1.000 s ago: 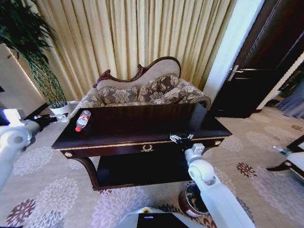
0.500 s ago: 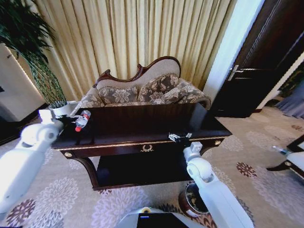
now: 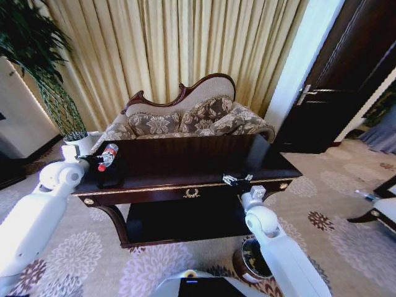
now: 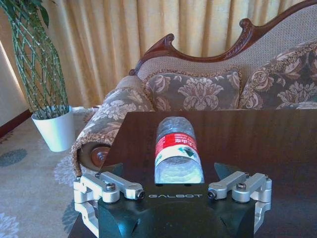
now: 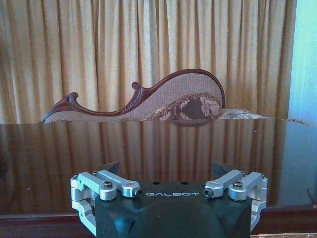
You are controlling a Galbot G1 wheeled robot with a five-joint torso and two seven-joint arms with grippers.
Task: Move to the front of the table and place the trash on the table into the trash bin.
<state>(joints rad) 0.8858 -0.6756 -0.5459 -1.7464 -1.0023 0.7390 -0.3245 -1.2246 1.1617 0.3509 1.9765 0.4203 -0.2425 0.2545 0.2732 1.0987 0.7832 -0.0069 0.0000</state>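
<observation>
The trash I can see on the dark glossy table (image 3: 185, 164) is a clear plastic bottle (image 3: 107, 155) with a red label, lying near the table's left end. My left gripper (image 3: 93, 160) is right at the bottle. In the left wrist view this gripper (image 4: 168, 171) is open, and the near end of the bottle (image 4: 177, 151) lies between its spread fingers. My right gripper (image 3: 237, 180) hovers at the table's front edge, right of the gold emblem. Nothing lies between the open fingers of that gripper (image 5: 167, 167). The trash bin (image 3: 247, 258) stands on the carpet by the table's front right leg, partly hidden by my right arm.
A patterned sofa (image 3: 185, 117) stands close behind the table, with curtains behind it. A potted plant in a white pot (image 3: 77, 141) stands at the back left. A dark door (image 3: 340, 86) is at the right. Open carpet lies on both sides of the table.
My left arm has swung in from the far left, bringing its gripper up to the bottle. My right gripper has barely moved. The bottle lies where it was.
</observation>
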